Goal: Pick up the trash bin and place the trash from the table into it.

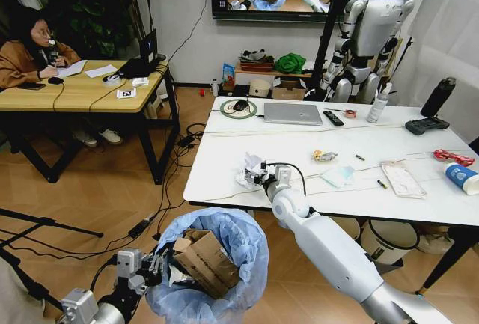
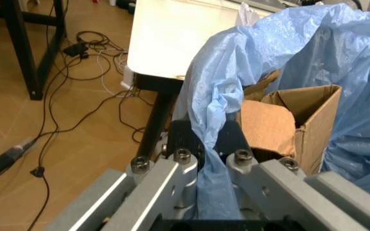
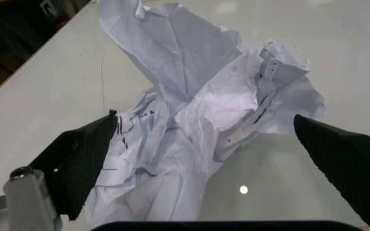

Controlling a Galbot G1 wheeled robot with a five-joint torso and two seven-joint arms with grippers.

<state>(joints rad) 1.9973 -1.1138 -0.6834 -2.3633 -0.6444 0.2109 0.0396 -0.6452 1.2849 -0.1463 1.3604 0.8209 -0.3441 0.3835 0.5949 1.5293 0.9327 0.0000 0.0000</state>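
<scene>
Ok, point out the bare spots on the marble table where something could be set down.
Free: the near-left corner of the white marble table, left of the crumpled white paper that the open right hand straddles; also the strip between the grey laptop and the snack wrapper. Crowded: the right end, around the clear plastic bag.

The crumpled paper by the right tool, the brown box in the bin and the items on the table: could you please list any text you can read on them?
None can be read.
Crumpled paper: dark marks, illegible.
Brown box: no print visible.
Blue-white cup: too small to read.
</scene>
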